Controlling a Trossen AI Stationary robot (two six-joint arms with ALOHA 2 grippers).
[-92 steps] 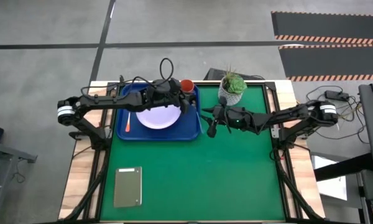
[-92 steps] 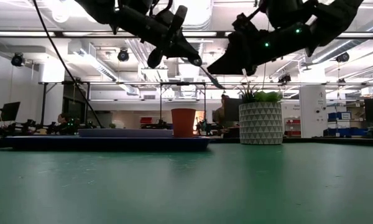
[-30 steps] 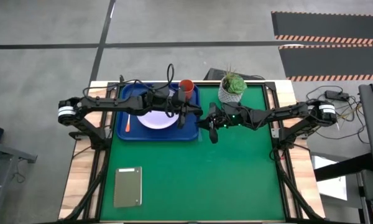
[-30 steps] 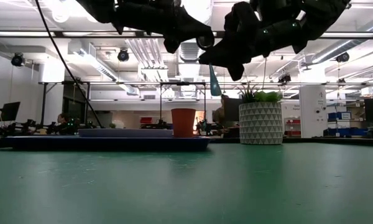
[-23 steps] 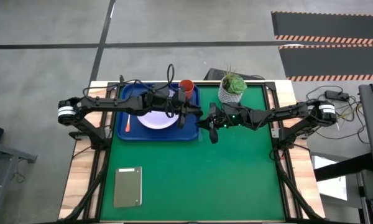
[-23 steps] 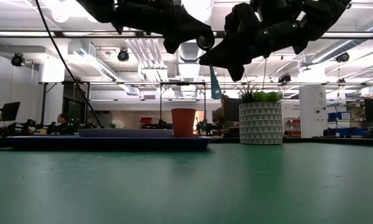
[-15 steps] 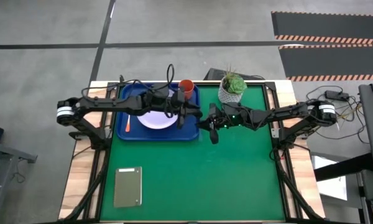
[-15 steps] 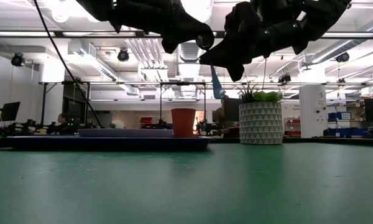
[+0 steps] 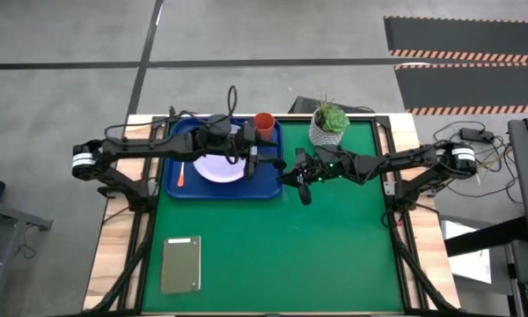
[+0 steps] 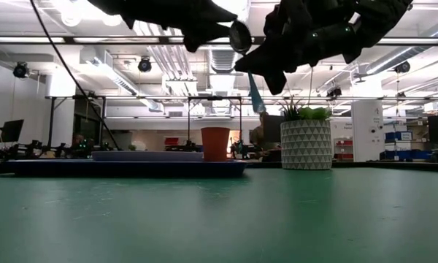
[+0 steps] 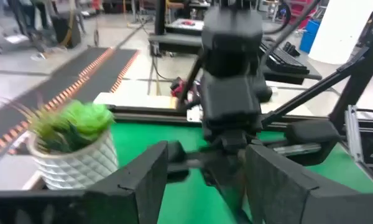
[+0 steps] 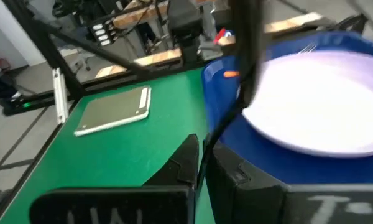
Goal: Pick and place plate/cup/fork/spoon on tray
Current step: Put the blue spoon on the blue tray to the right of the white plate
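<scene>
Since half a second ago the left claw [image 9: 253, 158] has drawn back a little over the tray [image 9: 246, 190], away from the right claw [image 9: 296, 177], which has barely shifted. The spoon [image 10: 255, 96] is tipped slightly differently in the low view.

The left claw's fingers stand apart with nothing between them, seen clearly in its wrist view. The right claw appears clamped on the spoon, whose blue handle hangs below it in the air. It hangs just at the tray's right rim, above the green surface [image 9: 334, 246]. The plate [image 9: 218, 167] lies in the tray's middle, the fork [image 9: 181, 173] beside it on the left, and the cup [image 9: 264, 121] in the far right corner.

The main risk, as I judge it, is the release point. With the right claw at the rim, a spoon let go here could strike the rim and tip out onto the surface, or miss the tray altogether. The hold looks to be near one end, so the dangling handle may swing or slide out on any quick move. The two claws are close together, so moving further in could bring them into contact. A sweep toward the far corner could knock the cup over.
</scene>
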